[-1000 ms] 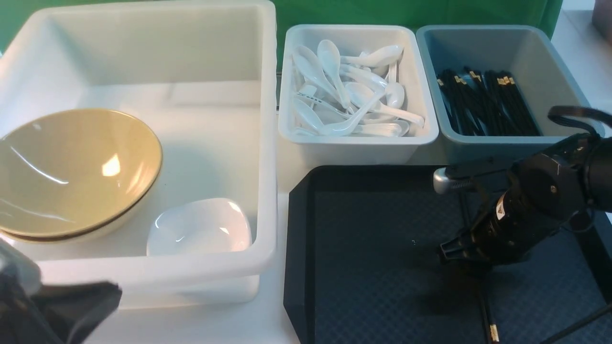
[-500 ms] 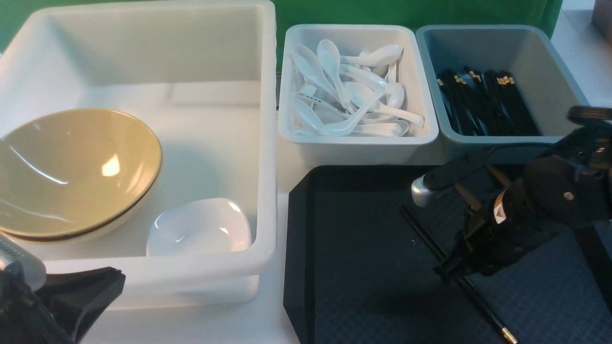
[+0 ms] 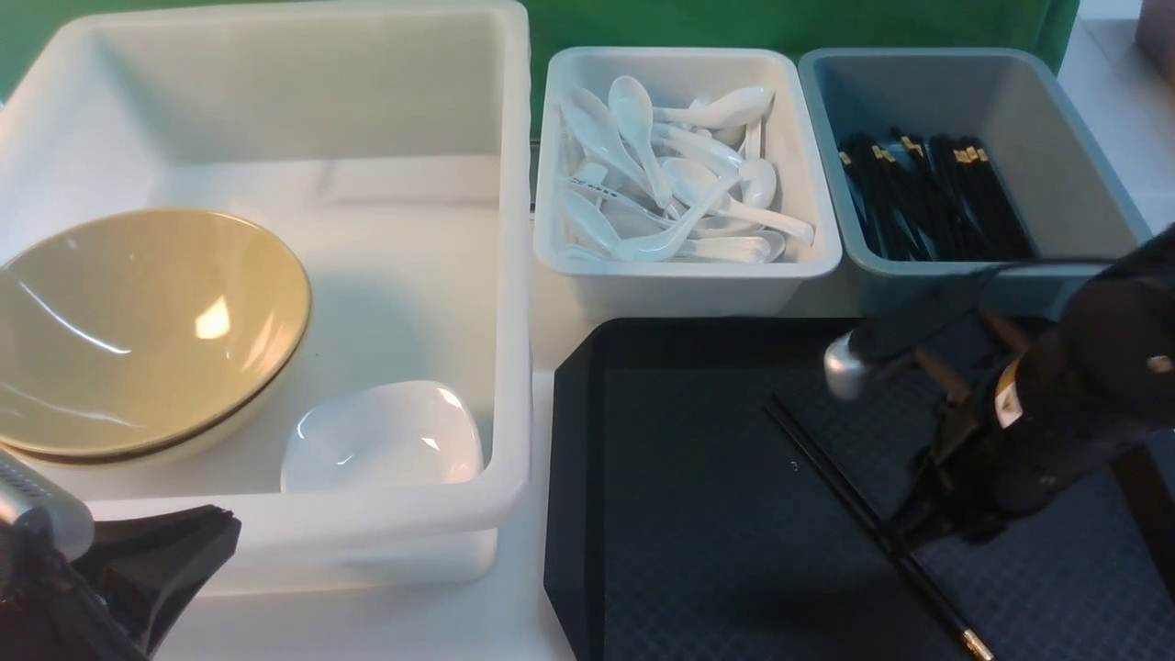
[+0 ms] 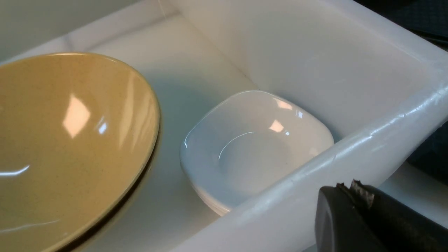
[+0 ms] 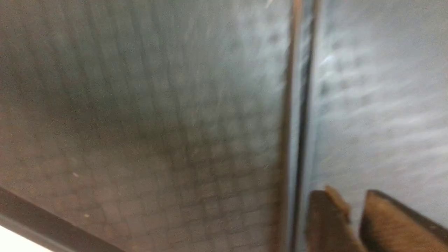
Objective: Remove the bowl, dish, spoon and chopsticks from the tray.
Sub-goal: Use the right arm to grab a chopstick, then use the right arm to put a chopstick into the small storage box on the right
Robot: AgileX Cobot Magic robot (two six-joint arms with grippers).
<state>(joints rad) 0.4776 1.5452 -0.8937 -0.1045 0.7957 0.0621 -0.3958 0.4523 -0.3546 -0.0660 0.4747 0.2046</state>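
Observation:
The black chopsticks lie slantwise on the black tray. In the right wrist view they run as a thin line. My right gripper hangs low over them with its jaws a little apart. The sticks pass beside its fingers, not between them. The mustard bowl and the white dish sit in the big white bin; both also show in the left wrist view. My left gripper is shut and empty outside the bin's near wall. No spoon is on the tray.
A white bin of several spoons and a grey-blue bin of black chopsticks stand behind the tray. A second bowl is stacked under the mustard one. The right arm covers the tray's right part.
The chopsticks have swung from pointing straight back to lying slantwise. My right gripper has shifted to the right over the tray. My left gripper has barely moved at the bottom left.

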